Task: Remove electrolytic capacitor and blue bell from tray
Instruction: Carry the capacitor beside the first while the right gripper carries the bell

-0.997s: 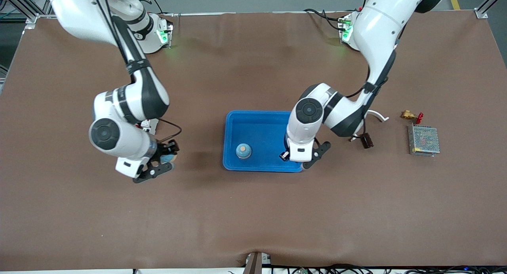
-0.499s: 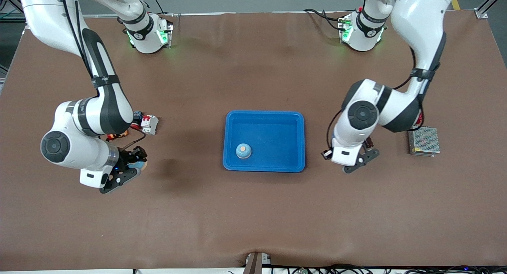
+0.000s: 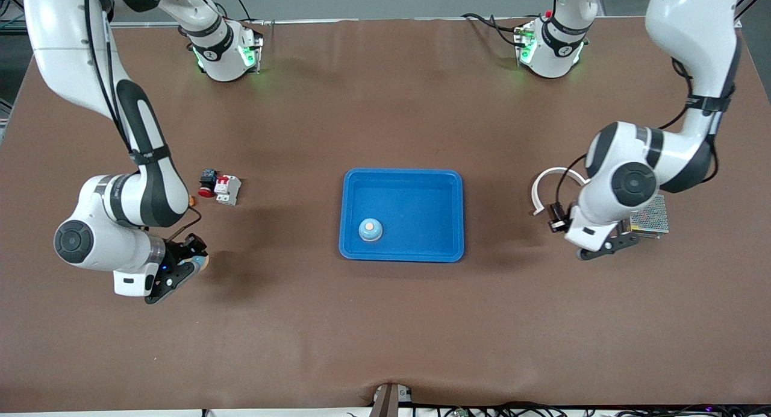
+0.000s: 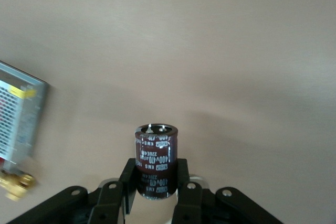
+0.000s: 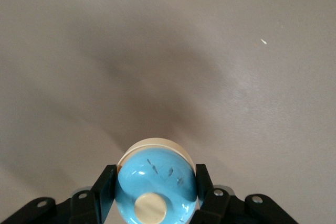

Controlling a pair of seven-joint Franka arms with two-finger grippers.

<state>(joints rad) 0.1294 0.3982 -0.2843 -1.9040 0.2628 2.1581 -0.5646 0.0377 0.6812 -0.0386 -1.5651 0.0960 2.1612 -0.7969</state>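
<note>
My left gripper (image 4: 156,170) is shut on a dark maroon capacitor (image 4: 156,153), which stands upright between its fingers (image 4: 130,176). In the front view that left gripper (image 3: 620,239) hangs over the table beside a metal power supply, and the hand hides the capacitor. Between the jaws of my shut right gripper (image 5: 155,178) sits a light blue bell (image 5: 157,177) with a cream button. That right gripper (image 3: 190,261) is over bare table toward the right arm's end, the bell (image 3: 201,263) showing at its tip. A second blue bell (image 3: 370,229) rests in the blue tray (image 3: 402,175).
The tray sits mid-table. A mesh-topped power supply (image 3: 653,215) and a white curved strip (image 3: 549,179) lie by the left gripper. A red-and-white breaker (image 3: 227,188) and a red button part (image 3: 206,182) lie farther from the camera than the right gripper.
Both arms have swung outward from the tray, each toward its own end of the table, carrying the capacitor and the bell. The bell in the tray has not moved.
</note>
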